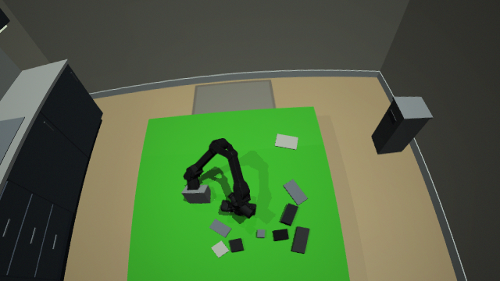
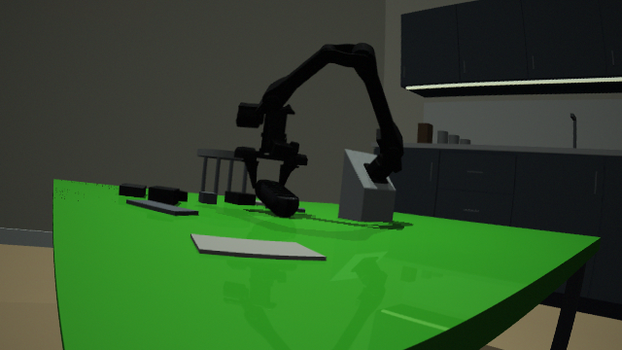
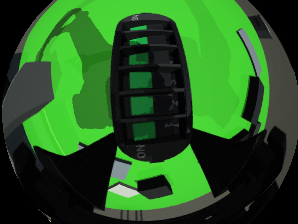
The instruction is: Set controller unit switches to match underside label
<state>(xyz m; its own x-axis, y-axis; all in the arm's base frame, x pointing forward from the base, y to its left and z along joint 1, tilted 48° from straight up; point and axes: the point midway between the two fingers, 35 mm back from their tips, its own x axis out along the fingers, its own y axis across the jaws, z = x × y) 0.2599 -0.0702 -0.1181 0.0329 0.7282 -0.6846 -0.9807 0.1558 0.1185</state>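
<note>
My gripper (image 1: pixel 233 208) (image 2: pixel 268 184) (image 3: pixel 153 135) closed across controller unit (image 1: pixel 225 206) (image 2: pixel 277 198) (image 3: pixel 152 87), tilted, around middle of glossy green bench (image 1: pixel 176 136) (image 2: pixel 146 277) (image 3: pixel 210 65); base contact unclear. From top: pale floor (image 1: pixel 105 156) (image 2: pixel 24 277), dark cabinets (image 1: pixel 35 156) (image 2: pixel 466 180) left, grey mat (image 1: pixel 234 95) far, grey-topped bin (image 1: pixel 402 125) right. Dim walls (image 1: pixel 234 39) (image 2: pixel 146 73).
</note>
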